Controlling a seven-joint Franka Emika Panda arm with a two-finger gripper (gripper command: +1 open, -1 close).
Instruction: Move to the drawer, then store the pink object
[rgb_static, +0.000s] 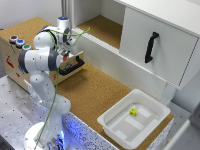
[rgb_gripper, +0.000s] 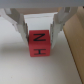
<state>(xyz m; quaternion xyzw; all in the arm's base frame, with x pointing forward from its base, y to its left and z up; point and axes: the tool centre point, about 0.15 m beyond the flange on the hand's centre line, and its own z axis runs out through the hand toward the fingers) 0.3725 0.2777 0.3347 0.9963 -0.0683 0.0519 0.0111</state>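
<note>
— Can you see what the gripper (rgb_gripper: 40, 31) is doing from where you stand?

— In the wrist view, yes. A pink cube (rgb_gripper: 39, 44) with black letters on its face sits between the two fingers (rgb_gripper: 19, 22), which press against its opposite sides. The jaws are closed only as far as the cube's width allows, so they are clamped on it.

— And from the room side?

— The white arm (rgb_static: 42, 55) bends over the light wooden box (rgb_static: 11, 59) at the exterior view's left. The hand is partly hidden by the arm's own links there, but I can make out a bit of the cube in that view.

— Where is the drawer?

— The drawer (rgb_static: 75, 64) with the black bar handle (rgb_static: 71, 68) stands pulled out of that box, just below the hand. In the wrist view a pale surface lies under the cube, with a strip of wood along one side; I cannot tell whether the cube touches it.

— Anything else about?

— Coloured buttons (rgb_static: 19, 42) on top of the box, a white tray (rgb_static: 150, 125) on the cork table (rgb_static: 95, 90) with a small yellow thing (rgb_static: 133, 112) in it, and a big white cabinet front (rgb_static: 160, 42) with a vertical handle.
</note>
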